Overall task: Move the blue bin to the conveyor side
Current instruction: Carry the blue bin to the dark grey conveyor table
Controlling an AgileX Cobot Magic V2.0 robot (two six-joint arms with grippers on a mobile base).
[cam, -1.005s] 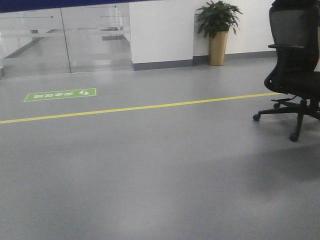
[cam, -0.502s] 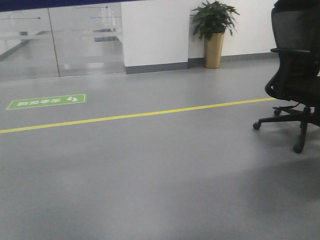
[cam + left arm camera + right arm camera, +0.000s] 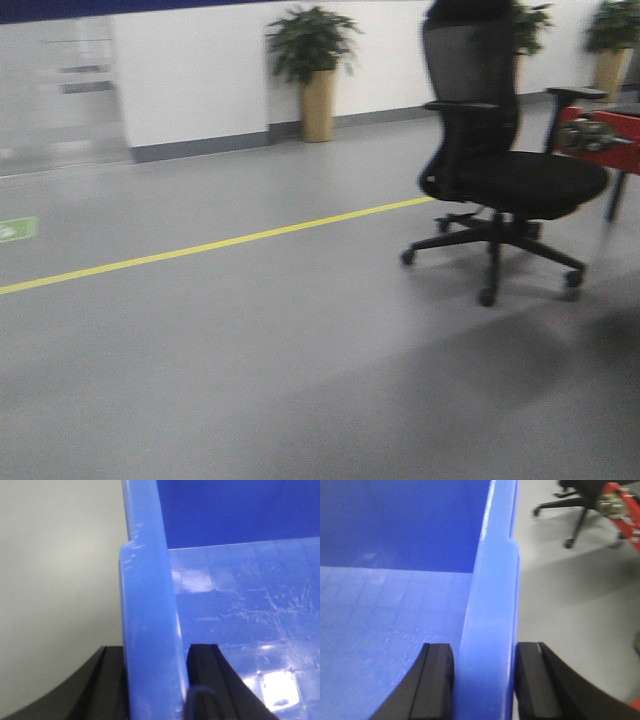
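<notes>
The blue bin (image 3: 150, 605) fills the left wrist view; my left gripper (image 3: 155, 680) is shut on its left rim, one black finger outside and one inside. In the right wrist view the blue bin (image 3: 490, 605) shows its right rim, and my right gripper (image 3: 485, 680) is shut on it the same way. The bin's empty glossy floor shows in both wrist views. The bin hangs above the grey floor. The end of the conveyor is in view at the far right. Neither gripper shows in the front view, but the bin's underside does, along the top edge.
A black office chair (image 3: 500, 170) on castors stands ahead to the right; it also shows in the right wrist view (image 3: 575, 500). The conveyor's red frame (image 3: 600, 130) is at the far right. A yellow floor line (image 3: 200, 245) crosses ahead. Potted plants (image 3: 315, 70) stand by the white wall.
The front view has swung to the right: the chair, the plant and the yellow line slid left, the green floor sign went nearly out at the left edge, and the conveyor's red frame came in.
</notes>
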